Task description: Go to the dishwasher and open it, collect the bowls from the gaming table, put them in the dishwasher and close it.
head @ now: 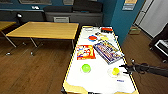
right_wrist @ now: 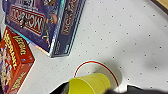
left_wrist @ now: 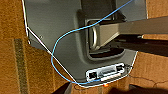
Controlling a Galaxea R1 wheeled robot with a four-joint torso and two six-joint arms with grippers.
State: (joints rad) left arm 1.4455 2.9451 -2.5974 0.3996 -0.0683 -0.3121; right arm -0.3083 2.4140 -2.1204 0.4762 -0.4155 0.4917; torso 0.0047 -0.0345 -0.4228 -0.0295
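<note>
Bowls sit on the gaming desk (head: 100, 80), the long white-topped desk with a yellowish rim that runs away from the camera in the head view. A green bowl (head: 85, 68) lies toward 7 o'clock on the desk top, and a yellow bowl (head: 115, 71) lies toward 5 o'clock, resting on a round mark with a red ring (right_wrist: 100, 65) on the white surface. At the middle of the desk are a red game box (head: 85, 52) and, just beside it toward 3 o'clock, a purple Monopoly box (head: 108, 52). More small coloured items sit at the far end, near 12 o'clock.

From the picture's right the right arm reaches in, and the right gripper (head: 125, 69) hangs just beside the yellow bowl at its 3 o'clock side; whether it is wide, narrow or touching the bowl I cannot tell. In the right wrist view the yellow bowl (right_wrist: 89, 84) shows large and close.

A plain yellow wooden desk (head: 45, 30) stands well apart at 10 o'clock on the wood floor (head: 32, 72). In the left wrist view a blue cable (left_wrist: 53, 53) crosses a grey robot body.
</note>
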